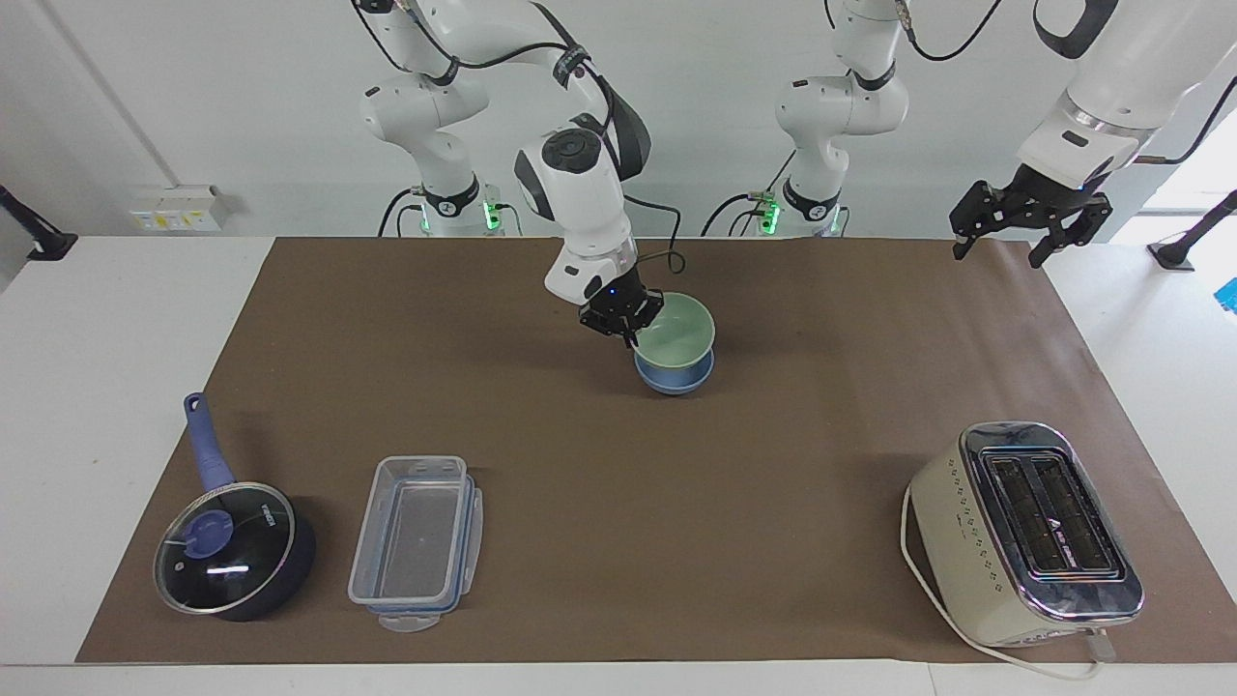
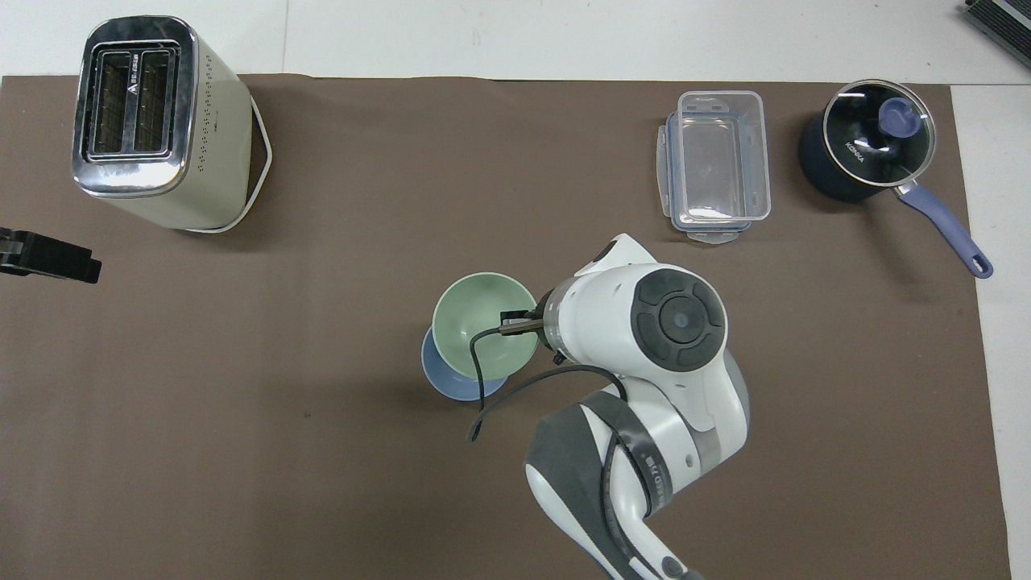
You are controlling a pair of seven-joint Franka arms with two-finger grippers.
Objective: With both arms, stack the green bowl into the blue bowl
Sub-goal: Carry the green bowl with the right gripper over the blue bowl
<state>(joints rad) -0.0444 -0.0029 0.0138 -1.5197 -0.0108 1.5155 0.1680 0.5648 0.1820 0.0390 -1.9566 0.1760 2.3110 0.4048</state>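
In the facing view, the right gripper (image 1: 625, 324) has its jaws clamped on the rim of the green bowl (image 1: 679, 333), at the side toward the right arm's end of the desk (image 1: 116, 290). The green bowl sits over the blue bowl (image 1: 674, 377), whose lower wall shows beneath it; whether it is fully seated or held just above cannot be told. Both bowls are near the middle of the brown mat (image 1: 676, 483). The left gripper (image 1: 1027, 217) hangs in the air over the mat's corner at the left arm's end, close to the robots, with its jaws spread wide and nothing between them; that arm waits. Farther from the robots stand a cream toaster (image 1: 1024, 532) at the left arm's end, and at the right arm's end a clear plastic container (image 1: 417, 541) with a dark blue lidded saucepan (image 1: 232, 546) beside it.

In the overhead view, the green bowl (image 2: 475, 322) covers most of the blue bowl (image 2: 451, 385), of which only a crescent on the side nearer the robots shows. The right gripper (image 2: 515, 322) meets the green rim, with the arm's white wrist directly above it. Only the dark tip of the left gripper (image 2: 48, 256) enters at the frame's edge, beside the toaster (image 2: 153, 121). The container (image 2: 713, 165) and the saucepan (image 2: 866, 153) lie farther from the robots than the bowls.
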